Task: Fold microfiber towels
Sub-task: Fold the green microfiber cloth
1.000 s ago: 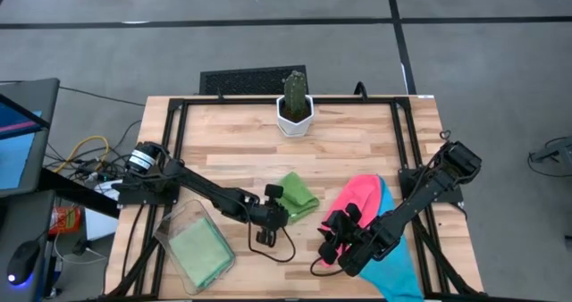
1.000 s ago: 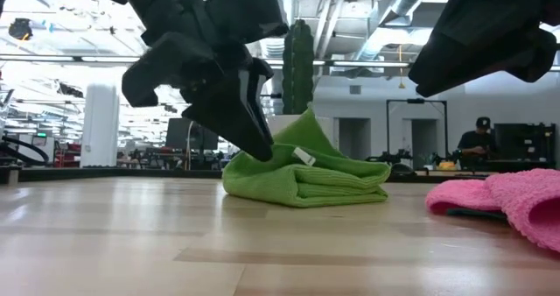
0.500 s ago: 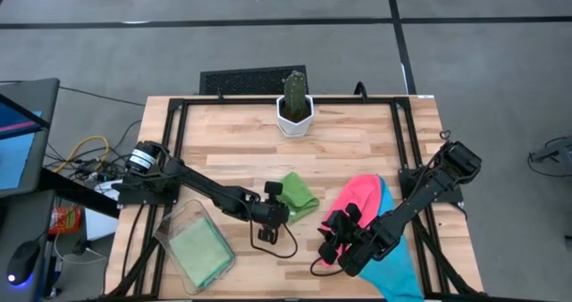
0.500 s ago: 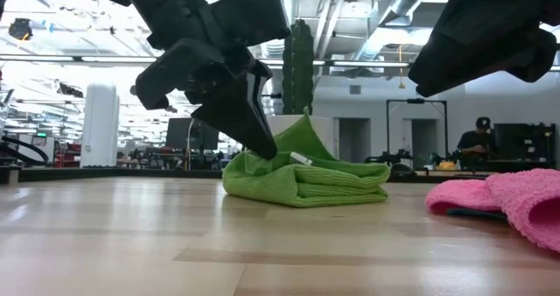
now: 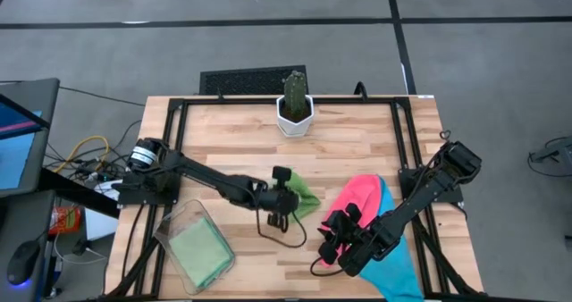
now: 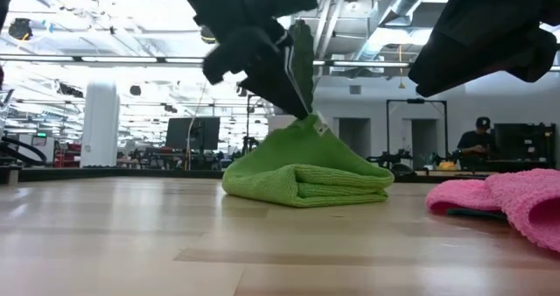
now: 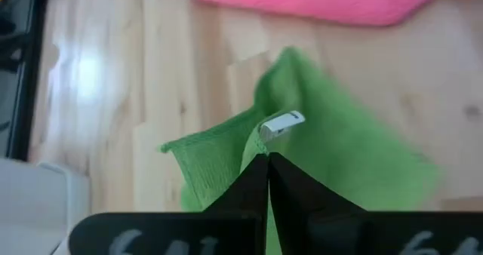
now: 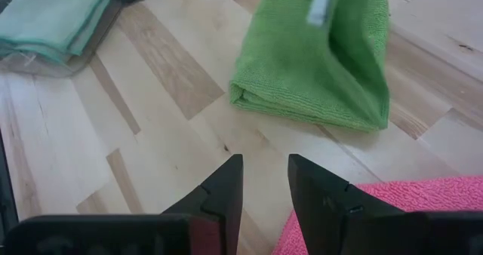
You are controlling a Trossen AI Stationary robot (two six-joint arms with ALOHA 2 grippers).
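A light green towel [image 5: 304, 197] lies folded at the table's middle; it also shows in the low view [image 6: 306, 178] and the right wrist view [image 8: 317, 59]. My left gripper [image 5: 288, 193] is shut on its upper layer, raised into a peak [image 6: 308, 125]. A hot pink towel [image 5: 362, 195] lies on a sky blue towel [image 5: 399, 262] at the near right. My right gripper [image 5: 336, 235] hovers open and empty by the pink towel's left edge [image 8: 362, 210]. My left gripper pinches the green towel's upper layer at its edge, right beside the white tag [image 7: 283, 123], between its two shut fingers. The fingers [image 6: 293, 90] slant down from above and from the table's left. The held part is lifted into a peak; the lower folds [image 6: 306, 191] rest on the table.
A clear plastic bin [image 5: 179, 223] with folded light green cloths [image 5: 198, 250] stands at the near left. A white pot with a cactus [image 5: 294, 110] stands at the far middle. Bare wood [image 5: 223, 150] lies between them. A person [image 6: 477, 138] sits far behind the table.
My left gripper has gone up and toward the table's right and far edge, shutting on the green towel's tagged edge. That upper layer has risen from a low peak into a higher one drawn over the towel; the lower folds have stayed in place.
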